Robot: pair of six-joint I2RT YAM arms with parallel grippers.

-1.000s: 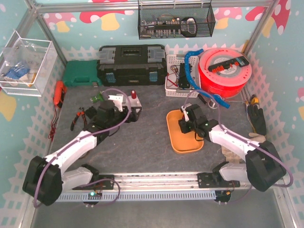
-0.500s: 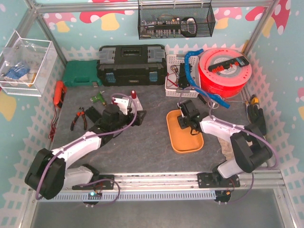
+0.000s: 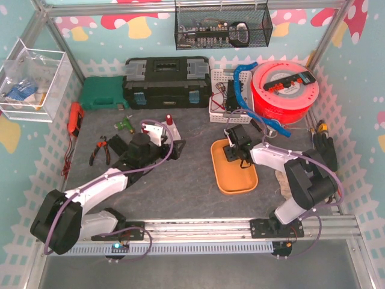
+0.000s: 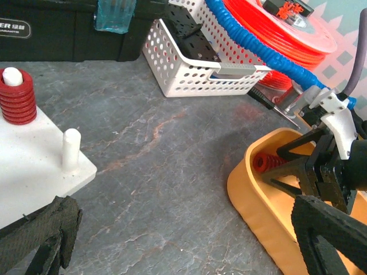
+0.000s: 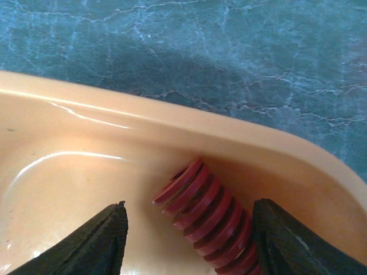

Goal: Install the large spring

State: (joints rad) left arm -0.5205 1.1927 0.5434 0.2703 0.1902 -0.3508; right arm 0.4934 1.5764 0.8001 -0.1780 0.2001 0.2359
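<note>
A red spring (image 5: 212, 217) lies on its side in the far corner of the orange tray (image 3: 231, 183); it also shows in the left wrist view (image 4: 265, 162). My right gripper (image 5: 192, 235) is open, low in the tray, one finger on each side of the spring; I cannot tell whether they touch it. It is hidden from above. The white base plate (image 4: 34, 172) bears another red spring (image 4: 16, 103) on a peg and a bare white peg (image 4: 71, 150). My left gripper (image 4: 189, 252) is open and empty, beside the plate.
A white basket (image 3: 225, 102), a red filament spool (image 3: 284, 90) and a blue hose (image 3: 243, 84) stand behind the tray. A black toolbox (image 3: 167, 83) is at the back. Pliers (image 3: 99, 149) lie at the left.
My right gripper has moved up to the tray's far end and come down around the spring. My left gripper has shifted a little to the right, then held still.
</note>
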